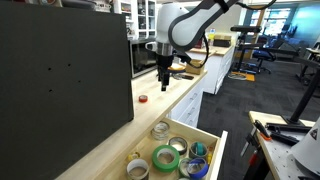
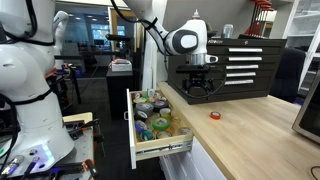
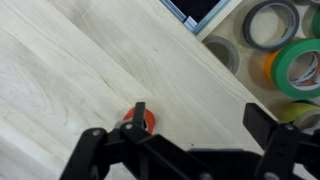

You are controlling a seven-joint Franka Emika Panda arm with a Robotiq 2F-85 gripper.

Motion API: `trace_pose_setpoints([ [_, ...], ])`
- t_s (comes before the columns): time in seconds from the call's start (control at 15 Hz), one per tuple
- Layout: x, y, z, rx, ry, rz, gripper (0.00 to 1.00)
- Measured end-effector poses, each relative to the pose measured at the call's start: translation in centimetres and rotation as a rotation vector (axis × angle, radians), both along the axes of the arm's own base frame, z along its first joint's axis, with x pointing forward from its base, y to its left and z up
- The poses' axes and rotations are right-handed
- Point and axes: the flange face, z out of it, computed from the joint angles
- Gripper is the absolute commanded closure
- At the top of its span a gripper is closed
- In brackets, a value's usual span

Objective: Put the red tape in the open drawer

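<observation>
Small red ring-shaped tape roll [image 1: 142,98]: lying flat on the light wooden countertop [image 1: 100,140], out in the open and not in the drawer yet.
Tape from my wrist: the roll sits near the bottom middle of the wrist view, and its lower half is hidden behind my own black hardware, so I only see the top arc.
My gripper [image 2: 197,90]: black two-finger one, hanging above the counter near the tape but clearly apart from it. Nothing is in it.
Jaws: spread wide as far as I can tell from the wrist view, with bare wood between them.
Shallow light-wood open drawer [image 2: 165,148]: pulled out from under the counter edge, pale plywood sides, already holding a bunch of rolls.
Drawer contents: a big green tape roll [image 1: 166,158] near the front, plus a few greyish and yellowish ones around it. I can't sort them all out at this size.
Tape vs drawer: well apart, with a stretch of bare counter between them.
Background: a large black panel [image 1: 60,70] stands on the counter beside the tape.
</observation>
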Motion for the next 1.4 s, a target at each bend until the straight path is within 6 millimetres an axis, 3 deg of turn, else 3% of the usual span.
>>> trace_pose_setpoints([
  [0.53, 3.5, -2.4, -3.7, -0.015, 0.017, 0.107, 0.00],
  [0.93, 5.9, -1.6, -5.0, 0.010, -0.005, 0.198, 0.00],
  [1.4, 7.3, -1.2, -6.7, 0.092, -0.017, 0.294, 0.00],
])
